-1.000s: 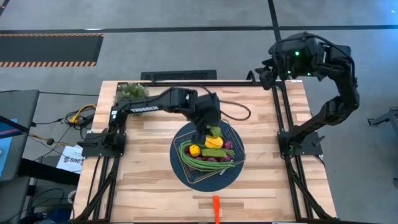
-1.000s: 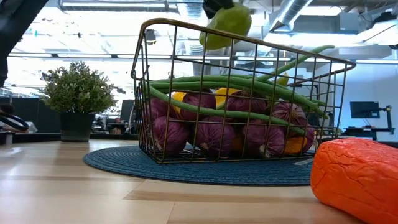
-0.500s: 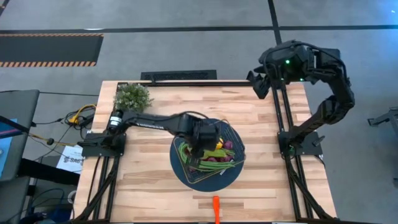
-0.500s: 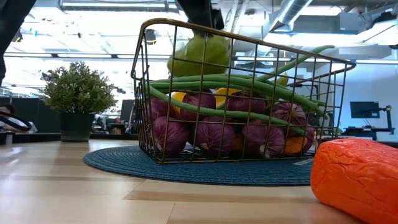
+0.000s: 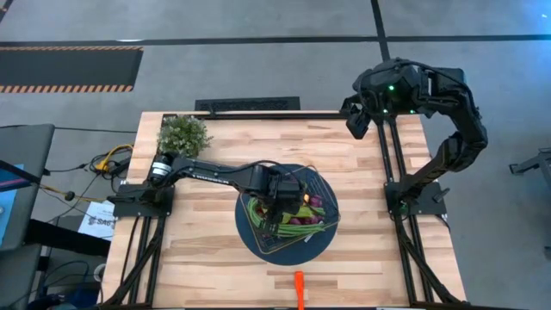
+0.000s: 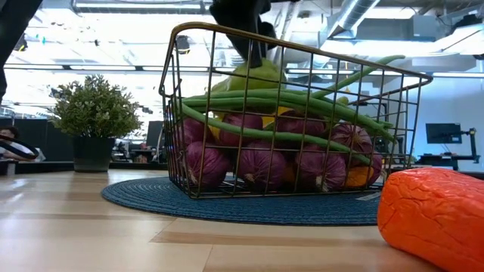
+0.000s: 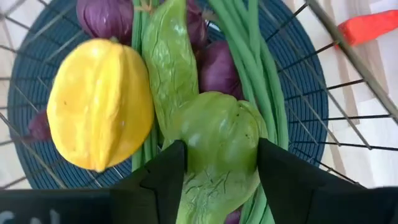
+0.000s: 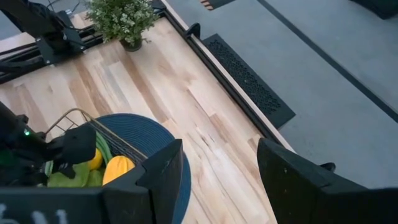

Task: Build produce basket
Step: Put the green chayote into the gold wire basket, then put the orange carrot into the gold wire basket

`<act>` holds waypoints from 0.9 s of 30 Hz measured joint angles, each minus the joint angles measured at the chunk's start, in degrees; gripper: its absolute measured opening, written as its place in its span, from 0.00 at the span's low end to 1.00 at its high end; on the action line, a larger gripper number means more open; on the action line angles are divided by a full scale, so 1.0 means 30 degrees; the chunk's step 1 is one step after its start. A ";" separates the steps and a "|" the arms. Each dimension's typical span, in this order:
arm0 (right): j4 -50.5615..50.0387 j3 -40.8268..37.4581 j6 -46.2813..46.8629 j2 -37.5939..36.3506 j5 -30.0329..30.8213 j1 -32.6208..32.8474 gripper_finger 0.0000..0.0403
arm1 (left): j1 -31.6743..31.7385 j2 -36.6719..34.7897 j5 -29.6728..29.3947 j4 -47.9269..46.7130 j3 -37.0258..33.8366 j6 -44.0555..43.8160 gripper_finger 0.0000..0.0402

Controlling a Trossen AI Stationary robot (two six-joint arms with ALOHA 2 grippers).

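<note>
Basket: the wire basket (image 6: 175, 113) stands on a dark blue round mat (image 5: 248, 239) at mid-table, directly under the left gripper (image 7: 219, 163).
Contents: red onions (image 6: 261, 162), long green beans (image 6: 287, 102) and a yellow pepper (image 7: 99, 102) already lie inside; the load reaches near the rim.
Item in hand: a green pepper (image 7: 217, 134) sits between the left gripper's fingers (image 7: 166, 177), resting on the beans and on another green piece. The fingers flank it closely; whether they grip or have let go, I cannot tell.
Left to do: an orange carrot (image 5: 299, 288) lies on the bare wood, well apart from the left gripper, toward the table's front edge. Judged: the task is nearly complete, that piece outstanding.
Right gripper (image 8: 219, 163): spread, holding nothing, raised over the far right corner of the table, waiting.
Surface: light wooden tabletop (image 5: 207, 267); a potted leafy plant (image 5: 182, 134) at the far left corner.
Room: grey floor; cables and equipment beside the table's left edge.
</note>
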 joint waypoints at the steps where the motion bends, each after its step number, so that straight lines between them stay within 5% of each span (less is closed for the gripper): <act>1: 0.0007 0.0000 0.0002 0.0013 0.0000 0.0055 0.56 | 0.0000 0.0000 0.0000 0.0040 0.0038 0.0118 0.44; 17: 0.0000 0.0000 -0.0188 0.0006 0.0000 0.0416 0.56 | 0.0184 -0.0110 -0.0999 -0.0785 0.1234 0.0669 0.53; 27: 0.0001 0.0018 0.0583 -0.0284 -0.0797 0.0422 0.56 | 0.0912 -0.0641 -0.4911 -0.7611 0.5815 -0.0426 0.53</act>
